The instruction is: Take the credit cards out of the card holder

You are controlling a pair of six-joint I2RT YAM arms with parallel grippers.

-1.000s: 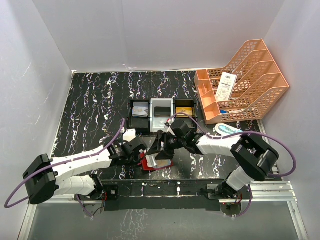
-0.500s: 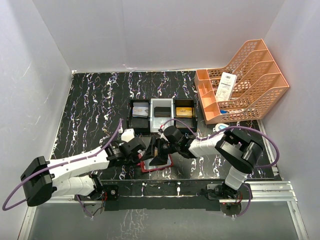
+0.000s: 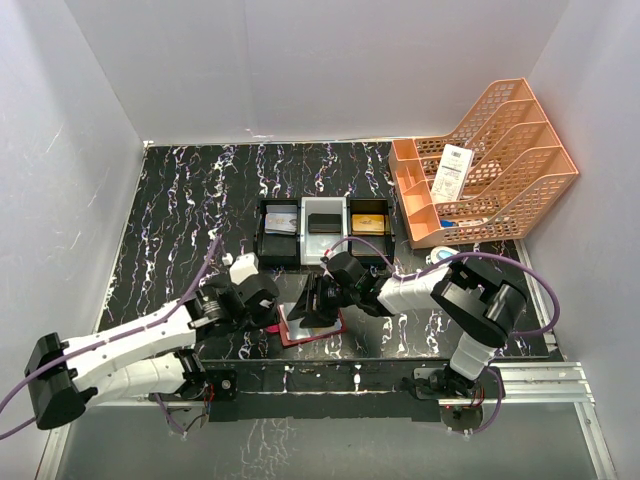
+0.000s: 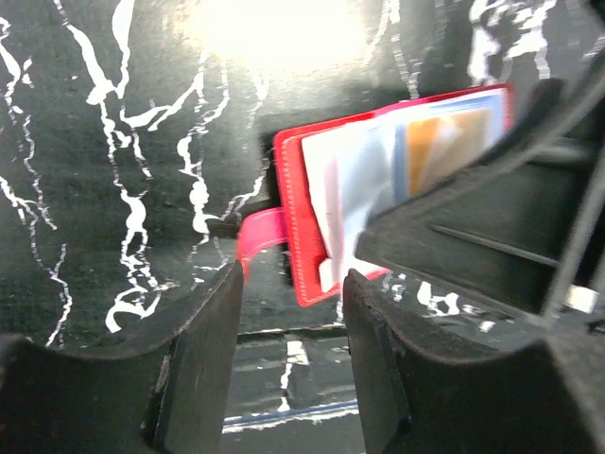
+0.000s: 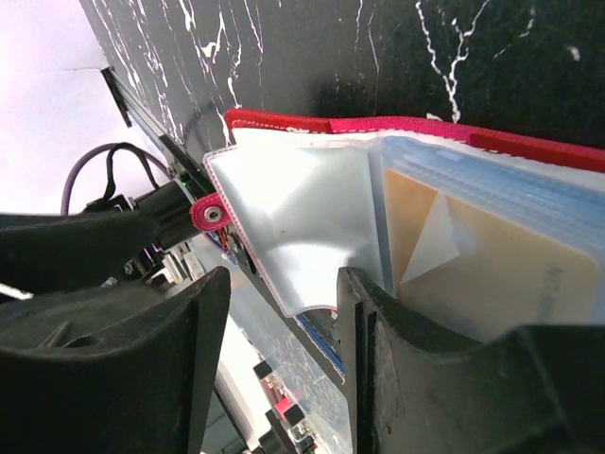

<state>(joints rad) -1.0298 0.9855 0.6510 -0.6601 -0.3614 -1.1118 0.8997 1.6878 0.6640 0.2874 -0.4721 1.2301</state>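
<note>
Your card holder [image 4: 291, 218] lies open at the tabletop's [image 3: 200, 200] near edge, long axis left-right, cards [image 5: 473, 265] in their pockets. The right tool [image 3: 315, 305] hangs directly over it, jaws parted astride the clear sleeve [image 5: 284, 218]. The left tool [image 3: 266, 308], released, sits just beside the tab [image 4: 260, 232].

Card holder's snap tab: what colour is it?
The snap tab is pinkish red, best seen in the left wrist view.

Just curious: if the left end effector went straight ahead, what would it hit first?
Probably the snap tab of the card holder, right ahead of the left end effector, though depth is unclear.
</note>
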